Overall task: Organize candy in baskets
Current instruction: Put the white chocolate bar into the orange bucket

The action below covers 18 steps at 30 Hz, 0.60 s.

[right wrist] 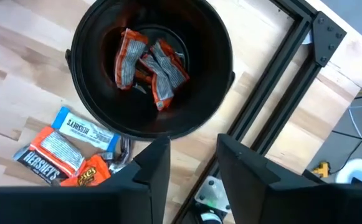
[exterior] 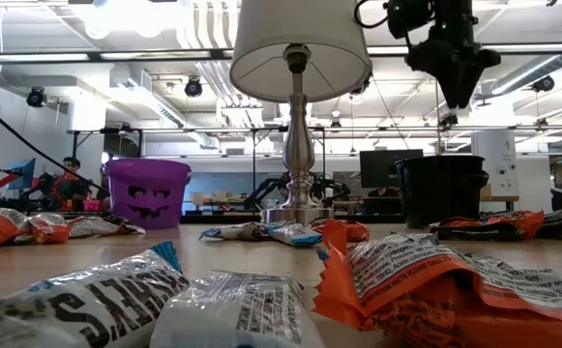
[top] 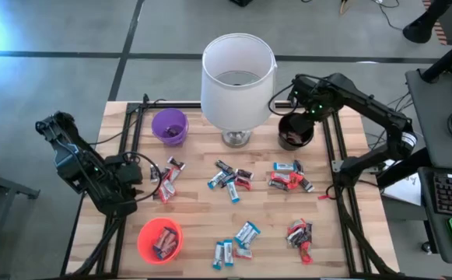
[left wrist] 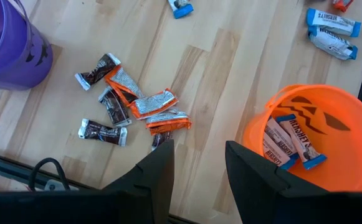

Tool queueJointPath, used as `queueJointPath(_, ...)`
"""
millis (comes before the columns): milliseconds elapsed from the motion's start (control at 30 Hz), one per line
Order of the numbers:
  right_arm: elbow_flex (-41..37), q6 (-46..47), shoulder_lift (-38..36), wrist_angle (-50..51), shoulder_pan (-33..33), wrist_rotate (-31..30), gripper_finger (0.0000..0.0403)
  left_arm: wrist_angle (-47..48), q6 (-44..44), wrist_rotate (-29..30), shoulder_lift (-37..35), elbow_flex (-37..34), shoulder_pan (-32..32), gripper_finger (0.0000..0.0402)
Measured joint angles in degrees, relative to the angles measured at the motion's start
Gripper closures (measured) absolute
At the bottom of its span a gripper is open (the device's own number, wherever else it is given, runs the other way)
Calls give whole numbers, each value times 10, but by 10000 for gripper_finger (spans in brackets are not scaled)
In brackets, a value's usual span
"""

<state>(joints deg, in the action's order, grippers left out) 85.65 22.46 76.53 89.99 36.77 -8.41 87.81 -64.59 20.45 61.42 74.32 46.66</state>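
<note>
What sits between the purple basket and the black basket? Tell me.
The white-shaded lamp stands between the purple basket and the black basket, clear in the high view.

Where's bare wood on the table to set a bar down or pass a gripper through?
Free: the strip between the orange basket and the blue-and-white bars, and the patch between the purple basket and the lamp base. Crowded: the mid-table band of candy from the left gripper across to the red pile.
</note>
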Motion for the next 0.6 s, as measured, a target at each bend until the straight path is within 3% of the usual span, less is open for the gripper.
queueJointPath(233, 28, 6, -42, 0, 0, 57, 277, -2, -4, 1, 5, 0, 0, 277)
queueJointPath(600, 50, 57, -136, 1, 0, 58, 274, -47, 32, 30, 26, 0, 0, 277)
